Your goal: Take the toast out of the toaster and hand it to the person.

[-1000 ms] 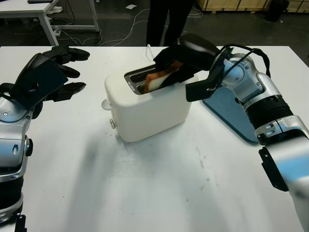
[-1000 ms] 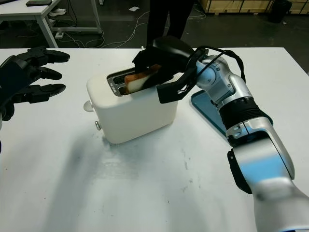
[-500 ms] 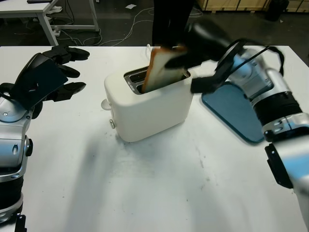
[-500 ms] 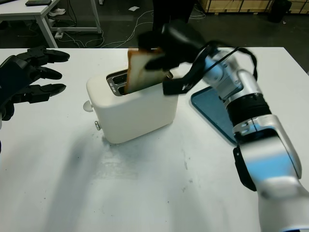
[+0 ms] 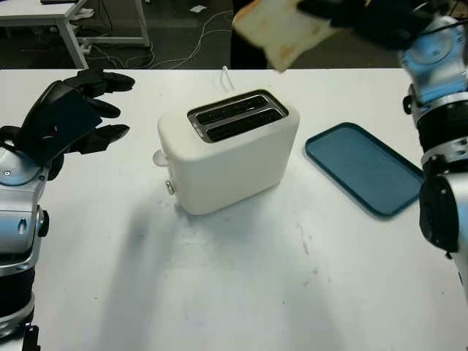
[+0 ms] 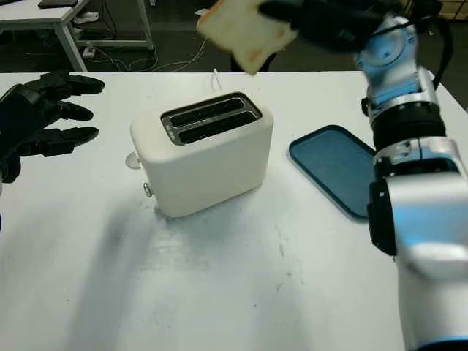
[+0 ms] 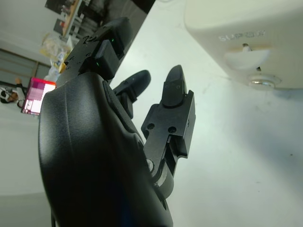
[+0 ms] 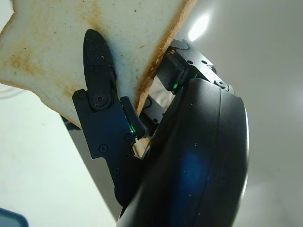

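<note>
A slice of toast (image 5: 284, 31) is held high in the air by the right hand (image 6: 322, 22), above and behind the toaster (image 5: 228, 150), near the far edge of the white surface (image 5: 241, 278). In the right wrist view, the black fingers (image 8: 100, 99) are seen clamped on the slice, with 1 finger pressed flat against its pale face and the browned crust edge running beside the hand's shell. The toast is tilted, with a corner pointing down toward the toaster, and is well apart from it.

The toaster, cream-white and rounded, is set near the middle of the surface, turned at an angle. Its 2 slots (image 5: 235, 115) are seen from above as dark openings. A small knob (image 5: 170, 187) and a lever (image 5: 158, 156) are seen on the end that faces the left hand.

A flat blue tray (image 5: 365, 168) is placed on the surface just to the right of the toaster, not touching it. The right arm (image 6: 398, 95), silver and black, is raised upright past the tray's far end.

The left hand (image 5: 73, 113) is held open and holds nothing, above the surface to the left of the toaster and apart from it. In the left wrist view its fingers (image 7: 175, 85) are pointed toward the toaster's end.

Beyond the surface, the dark legs of a person (image 5: 241, 51) are seen behind the toast, on a dark floor with cables (image 5: 183, 44) and another white desk (image 5: 44, 14).
</note>
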